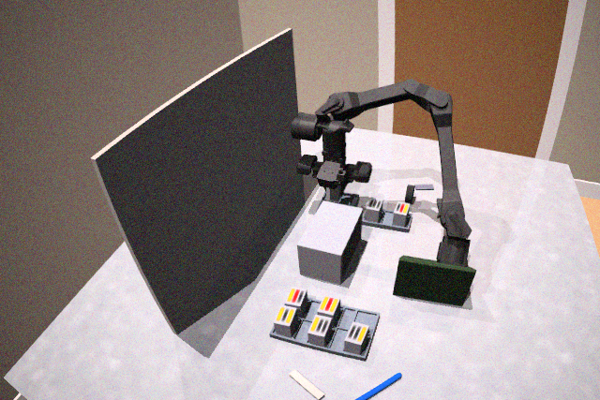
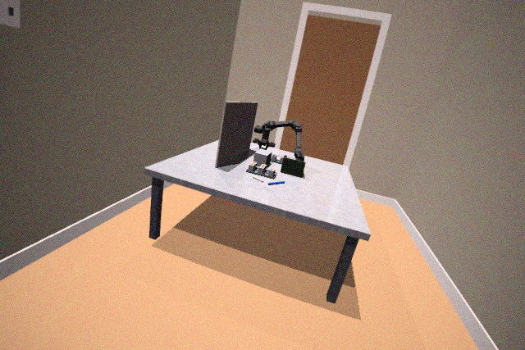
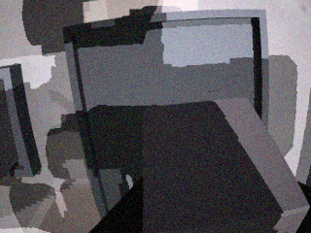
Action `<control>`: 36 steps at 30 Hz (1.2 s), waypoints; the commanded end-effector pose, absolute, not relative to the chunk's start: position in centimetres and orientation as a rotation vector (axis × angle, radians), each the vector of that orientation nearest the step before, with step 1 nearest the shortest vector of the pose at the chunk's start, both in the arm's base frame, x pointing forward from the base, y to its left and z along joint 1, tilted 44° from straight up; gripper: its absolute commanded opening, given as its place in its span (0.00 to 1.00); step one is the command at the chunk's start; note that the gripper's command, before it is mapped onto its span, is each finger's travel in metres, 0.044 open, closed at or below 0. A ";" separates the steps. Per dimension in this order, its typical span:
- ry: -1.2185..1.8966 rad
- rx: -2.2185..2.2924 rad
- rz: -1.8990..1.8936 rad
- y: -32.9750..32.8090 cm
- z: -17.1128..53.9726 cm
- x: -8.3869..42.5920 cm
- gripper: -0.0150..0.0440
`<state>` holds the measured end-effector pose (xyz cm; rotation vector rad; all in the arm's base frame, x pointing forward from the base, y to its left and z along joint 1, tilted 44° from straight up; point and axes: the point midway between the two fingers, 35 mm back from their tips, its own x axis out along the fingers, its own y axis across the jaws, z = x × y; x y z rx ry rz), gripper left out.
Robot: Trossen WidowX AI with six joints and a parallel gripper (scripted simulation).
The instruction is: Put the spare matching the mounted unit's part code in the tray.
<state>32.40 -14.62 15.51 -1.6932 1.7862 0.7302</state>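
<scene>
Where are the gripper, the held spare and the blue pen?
gripper (image 1: 347, 200), top view, between its fingertips behind the grey block.
spare (image 3: 214, 182), wrist view, its dark upper face.
blue pen (image 1: 379, 387), top view, mid-shaft.
</scene>
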 end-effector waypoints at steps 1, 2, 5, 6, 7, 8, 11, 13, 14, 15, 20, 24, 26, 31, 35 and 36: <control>1.790 -1.697 0.732 -14.9 15.3 32.3 0.25; 1.790 -1.697 0.732 -14.9 15.3 32.3 0.25; 1.790 -1.697 0.732 -15.1 15.1 32.2 0.25; 1.790 -1.698 0.732 -15.2 15.1 32.2 0.25; 1.790 -1.698 0.731 -15.2 15.0 32.2 0.25; 1.791 -1.698 0.731 -15.3 15.0 32.2 0.25; 1.791 -1.698 0.731 -15.4 14.8 32.2 0.25; 1.791 -1.698 0.731 -15.5 14.7 32.1 0.25; 1.791 -1.698 0.731 -15.6 14.7 32.1 0.25; 1.791 -1.698 0.731 -15.6 14.6 32.1 0.25; 1.792 -1.699 0.730 -15.9 14.4 32.0 0.25; 1.793 -1.699 0.729 -16.1 14.2 32.0 0.25; 1.793 -1.700 0.729 -16.2 14.1 31.9 0.25; 1.794 -1.700 0.729 -16.5 13.8 31.9 0.25; 1.790 -1.696 0.727 -16.2 14.0 32.0 0.43; 1.790 -1.696 0.727 -16.2 14.0 32.0 0.48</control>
